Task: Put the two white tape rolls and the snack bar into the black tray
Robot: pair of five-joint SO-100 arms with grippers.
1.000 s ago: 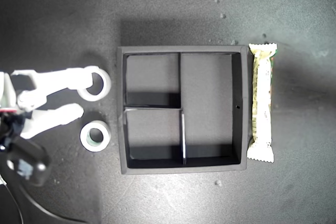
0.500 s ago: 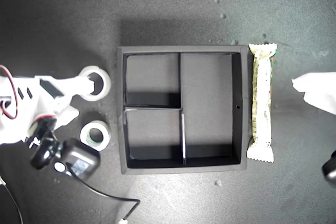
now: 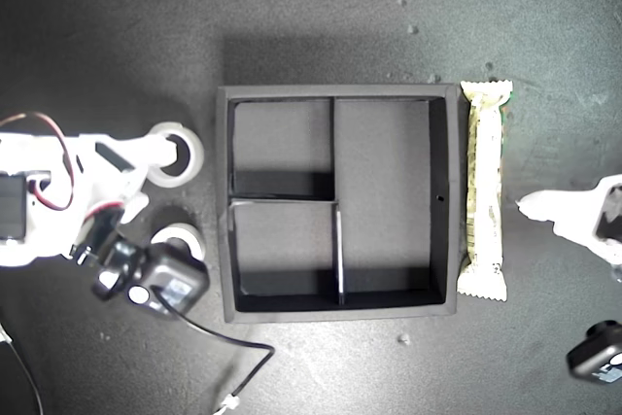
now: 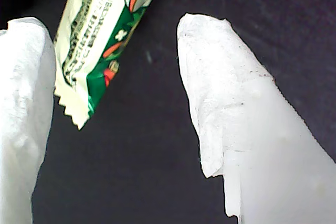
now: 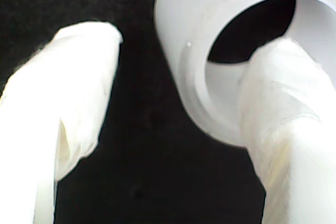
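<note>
**Bright whites, deep blacks, soft wrist close-ups**

In the exterior view you get even overhead light on a dark tabletop (image 3: 321, 26). The black tray (image 3: 442, 201) casts a soft shadow toward that view's top, and its walls darken the compartment floors. The white arm plastic at the exterior view's left edge is nearly blown out, with detail lost. Focus there is sharp across the frame.

Your second wrist view is overexposed: the tape roll (image 5: 184, 61) and fingers (image 5: 68, 103) glare white and sit out of focus. The first wrist view is crisper; the snack bar (image 4: 100, 40) print reads clearly, though the near fingers (image 4: 236, 108) blur slightly.
</note>
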